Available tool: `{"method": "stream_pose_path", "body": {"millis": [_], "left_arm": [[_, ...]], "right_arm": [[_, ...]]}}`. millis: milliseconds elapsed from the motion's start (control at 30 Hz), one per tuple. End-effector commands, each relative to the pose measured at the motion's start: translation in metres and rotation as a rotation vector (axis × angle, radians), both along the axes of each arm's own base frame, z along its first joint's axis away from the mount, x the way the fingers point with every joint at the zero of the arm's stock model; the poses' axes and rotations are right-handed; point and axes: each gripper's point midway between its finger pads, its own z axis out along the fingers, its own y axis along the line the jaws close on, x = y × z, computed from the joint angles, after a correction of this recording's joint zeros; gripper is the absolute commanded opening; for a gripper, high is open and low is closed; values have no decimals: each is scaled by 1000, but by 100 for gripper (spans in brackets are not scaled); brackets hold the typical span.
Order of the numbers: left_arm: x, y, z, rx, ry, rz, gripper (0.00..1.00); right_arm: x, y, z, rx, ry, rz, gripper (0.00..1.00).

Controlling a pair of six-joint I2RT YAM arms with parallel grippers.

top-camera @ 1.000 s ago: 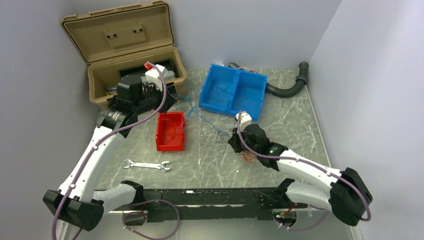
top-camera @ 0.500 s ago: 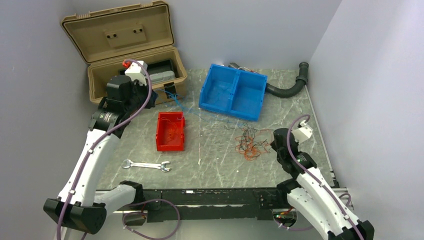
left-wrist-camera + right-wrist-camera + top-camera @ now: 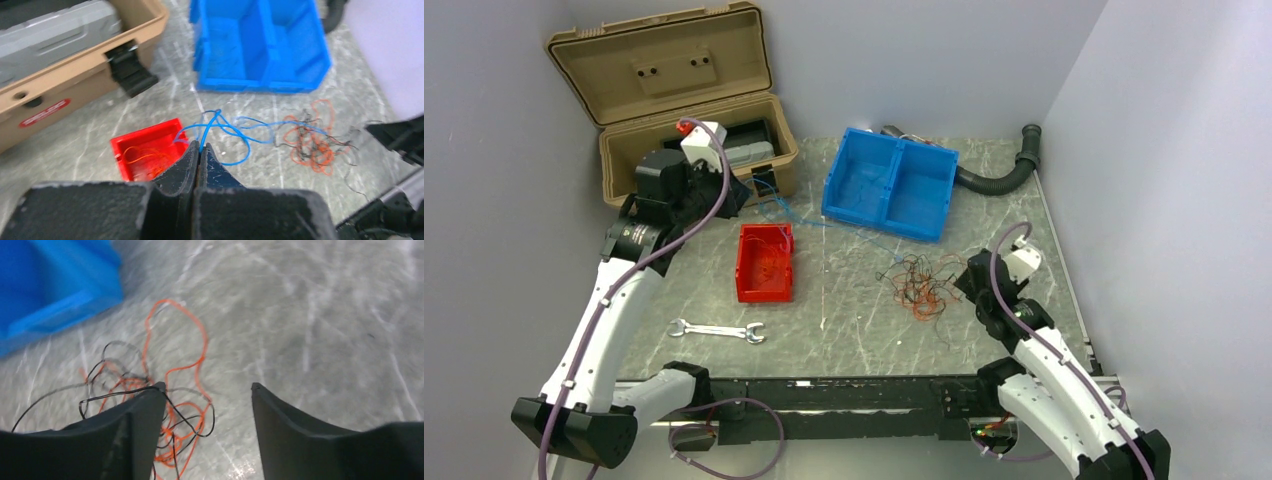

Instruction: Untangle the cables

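Left fingers (image 3: 200, 150) pressed shut, pinching blue cable (image 3: 215, 115), raised off surface (image 3: 844, 325) beside front of open tan case (image 3: 694, 150).

Blue cable loops out from fingertips, runs right to tangle of orange and black cables (image 3: 919, 285) lying on surface, near front of blue bin (image 3: 890, 185).

Right fingers (image 3: 142, 412) spread apart, gripping nothing, low at tangle's right edge. Black strand crosses one fingertip; contact unclear.

Red bin (image 3: 764, 262) left of tangle, orange strands inside. Wrench (image 3: 717, 330) near front edge, well apart from cables.
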Motion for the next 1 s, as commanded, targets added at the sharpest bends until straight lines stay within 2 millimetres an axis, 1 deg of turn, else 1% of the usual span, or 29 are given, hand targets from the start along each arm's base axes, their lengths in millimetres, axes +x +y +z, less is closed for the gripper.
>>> {"method": "stream_pose_path", "body": {"millis": [0, 67, 100, 133, 167, 233, 267, 300, 400, 500, 600, 700, 800, 867, 900, 933, 967], "left_arm": [[-13, -35, 47, -86, -153, -229, 0], [-16, -41, 51, -102, -161, -274, 0], [-17, -43, 51, -105, -159, -285, 0], [-16, -44, 52, -105, -159, -290, 0], [-16, -44, 53, -103, -156, -291, 0], [-14, -43, 54, -96, -154, -285, 0], [-14, -42, 55, -93, -157, -283, 0], [-14, -42, 57, -92, -158, -279, 0], [-13, -41, 60, -88, -164, -272, 0], [-13, -40, 62, -86, -166, -266, 0], [-11, -38, 63, -81, -164, -258, 0], [-10, -38, 66, -78, -168, -251, 0], [-8, -37, 68, -75, -172, -243, 0], [-7, -37, 70, -77, -176, -243, 0], [-7, -37, 71, -78, -177, -242, 0], [-6, -37, 71, -78, -179, -241, 0], [-5, -36, 72, -75, -179, -235, 0]], "right_arm": [[35, 58, 40, 20, -123, 395, 72], [42, 86, 49, 40, -170, 568, 77], [43, 100, 54, 40, -190, 666, 81], [44, 117, 56, 56, -196, 763, 89], [45, 128, 61, 51, -204, 828, 94], [52, 139, 66, -11, -191, 859, 97], [56, 145, 72, -51, -196, 880, 98], [57, 152, 73, -82, -192, 898, 99], [64, 174, 76, -110, -189, 956, 100], [69, 193, 64, -96, -136, 1010, 100], [69, 202, 40, -99, -52, 1030, 100], [59, 209, 16, -75, 0, 1071, 100], [45, 216, -1, -20, 22, 1117, 100], [39, 218, -11, 4, 38, 1127, 99], [37, 217, -16, 7, 48, 1126, 96], [36, 216, -20, 7, 61, 1121, 89], [36, 213, -24, -1, 76, 1102, 78]]}}
